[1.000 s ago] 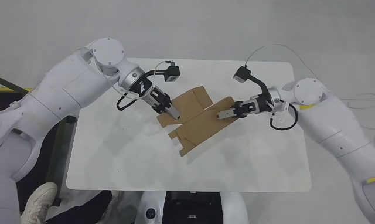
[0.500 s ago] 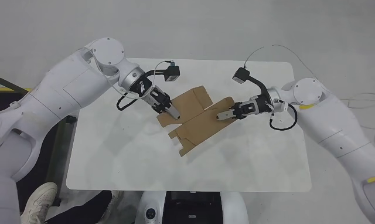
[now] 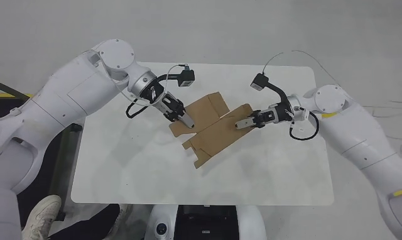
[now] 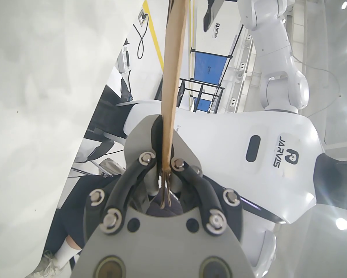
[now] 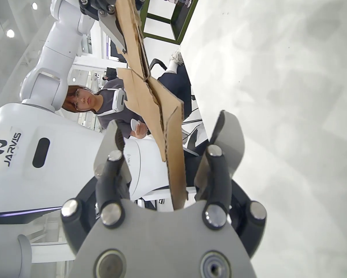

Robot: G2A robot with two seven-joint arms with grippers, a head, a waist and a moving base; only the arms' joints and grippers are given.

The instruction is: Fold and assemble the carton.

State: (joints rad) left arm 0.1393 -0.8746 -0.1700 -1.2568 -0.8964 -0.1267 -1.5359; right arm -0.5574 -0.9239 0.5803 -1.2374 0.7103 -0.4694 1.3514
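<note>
Brown corrugated cardboard, the flattened carton is sitting in the middle of the top view, over the centre of the white table, with its notched flaps pointing toward the lower centre of the frame. The left gripper is biting the carton's upper-left edge. In its wrist view the fingers are pressing tight on the doubled sheet. The right gripper is straddling the opposite, right-hand edge with its fingers spread wide. The board is running between them without being squeezed, so this gripper is holding nothing. Whether the lower flaps are resting on the table is unclear.

The carton is looking light and fairly stiff across its panels, but it should bend readily along the scored creases. Its thin edges may crush or slip under a hard pinch. The safest hold is probably on a flat panel just beside a crease, not on a loose flap, with the two grips on opposing sides.
</note>
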